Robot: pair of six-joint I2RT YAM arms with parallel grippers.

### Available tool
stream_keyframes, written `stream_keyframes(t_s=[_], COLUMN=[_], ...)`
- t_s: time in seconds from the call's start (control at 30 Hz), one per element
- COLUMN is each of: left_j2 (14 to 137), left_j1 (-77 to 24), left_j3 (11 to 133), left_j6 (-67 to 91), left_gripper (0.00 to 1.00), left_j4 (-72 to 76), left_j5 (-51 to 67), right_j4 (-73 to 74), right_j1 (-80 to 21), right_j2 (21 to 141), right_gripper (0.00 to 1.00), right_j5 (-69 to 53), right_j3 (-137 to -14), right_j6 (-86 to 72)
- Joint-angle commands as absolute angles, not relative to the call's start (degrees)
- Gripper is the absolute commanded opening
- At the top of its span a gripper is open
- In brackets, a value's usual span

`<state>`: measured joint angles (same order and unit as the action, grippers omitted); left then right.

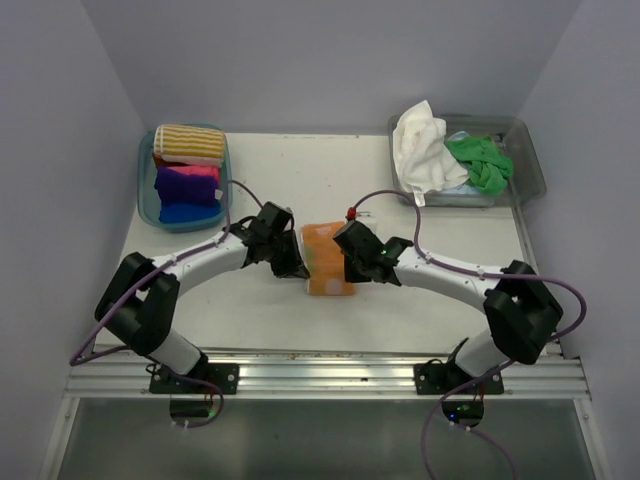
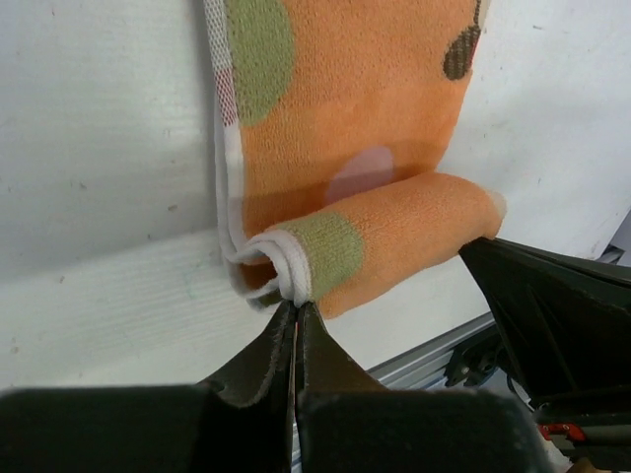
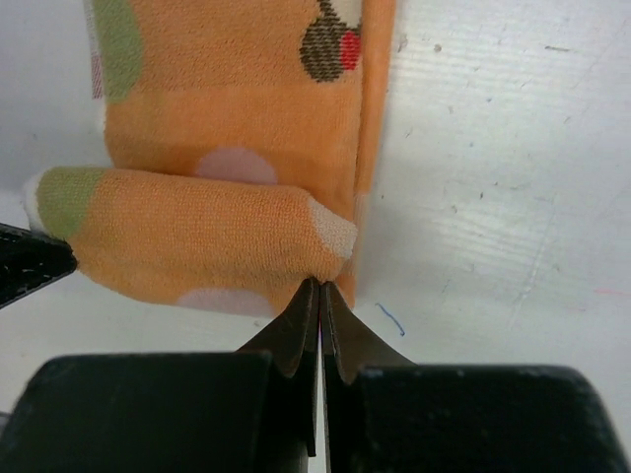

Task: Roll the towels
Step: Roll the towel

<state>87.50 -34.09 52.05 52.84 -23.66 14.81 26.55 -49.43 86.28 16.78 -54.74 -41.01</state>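
orange towel [image 1: 328,262] lies on the table [image 1: 430,300], one end turned into a short roll between both grippers. left gripper [image 2: 296,313]: fingers pressed together, nipping the roll's white hem at the tips. right gripper [image 3: 320,291]: likewise closed on the roll's other end. the flat part stretches ahead of both.

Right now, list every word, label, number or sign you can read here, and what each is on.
None: no readable text in any view.
The orange towel: printed dots and a small round figure only, no lettering.
The table: a blue scribble, not a legible character.
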Motion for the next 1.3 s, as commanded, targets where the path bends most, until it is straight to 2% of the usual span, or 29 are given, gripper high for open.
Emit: stream_keyframes(t_s=[0.0, 0.33, 0.47, 0.53, 0.57, 0.6, 0.7, 0.83, 0.93, 1.07, 1.27], left_j2=[91.21, 97.56, 95.63, 93.96, 92.56, 91.68, 88.25, 84.38, 83.76, 87.08, 94.9], left_j1=[-32.87, -32.34, -32.34, -32.34, -32.43, -32.43, -32.34, -33.48, -34.71, -36.65, -36.56], left_j3=[55.54, 57.74, 58.27, 59.06, 59.24, 59.41, 58.02, 53.63, 52.56, 53.26, 54.05], left_j6=[50.1, 47.99, 47.2, 46.59, 46.41, 46.23, 47.37, 50.97, 51.24, 51.85, 51.07], left_gripper=[0.0, 0.0, 0.08, 0.22, 0.32, 0.37, 0.41, 0.39, 0.33, 0.19, 0.0], left_j4=[-24.35, -24.61, -25.75, -27.15, -27.59, -28.55, -28.31, -22.42, -18.82, -14.16, -12.13], left_j5=[15.91, 14.5, 13.36, 13.01, 12.4, 11.87, 10.81, 11.42, 12.91, 16.61, 16.25], right_j4=[25.93, 23.82, 23.73, 23.73, 23.82, 23.82, 23.64, 23.47, 23.12, 23.12, 21.37], right_j1=[-47.64, -46.5, -46.49, -46.41, -46.41, -46.49, -46.41, -46.41, -46.41, -46.41, -46.41], right_j2=[88.85, 95.45, 94.84, 94.05, 93.26, 92.9, 93.16, 94.74, 94.75, 94.48, 92.73], right_gripper=[0.0, 0.0, 0.0, 0.0, 0.0, 0.0, 0.0, 0.0, 0.0, 0.0, 0.0], right_j5=[15.74, 14.77, 14.59, 14.41, 14.33, 14.5, 14.5, 14.33, 14.33, 14.5, 13.01], right_j3=[-58.35, -59.5, -59.33, -59.06, -59.06, -59.06, -59.06, -59.24, -58.89, -58.36, -55.56], right_j6=[-37.88, -36.83, -36.91, -36.83, -36.83, -36.74, -36.56, -36.74, -37.0, -37.09, -39.02])
